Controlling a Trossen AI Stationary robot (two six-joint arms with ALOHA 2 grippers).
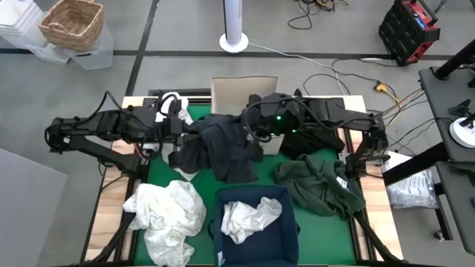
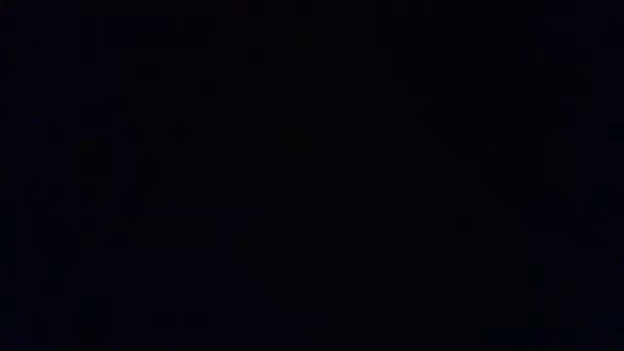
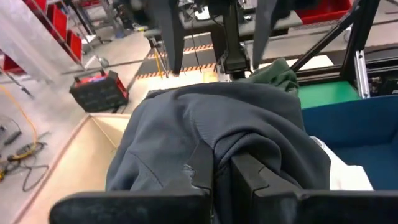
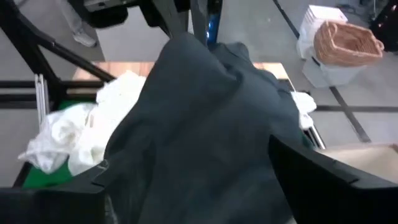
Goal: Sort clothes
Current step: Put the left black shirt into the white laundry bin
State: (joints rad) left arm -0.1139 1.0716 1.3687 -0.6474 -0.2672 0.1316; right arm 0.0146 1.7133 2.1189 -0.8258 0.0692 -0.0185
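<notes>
Apparently only white garment (image 1: 251, 216) in navy bin (image 1: 286, 199).

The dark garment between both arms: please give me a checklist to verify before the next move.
1. Left gripper shut on the dark garment: ok, fabric is pinched between its fingers.
2. Right gripper grip on the same garment: not ok, its fingers are open.
3. Beige box open beyond the garment: ok.
4. Navy bin holds only a white garment: ok.
5. Olive garment and white pile lie apart from the lifted one: ok.
6. Low view usable: not ok, fully dark.
</notes>
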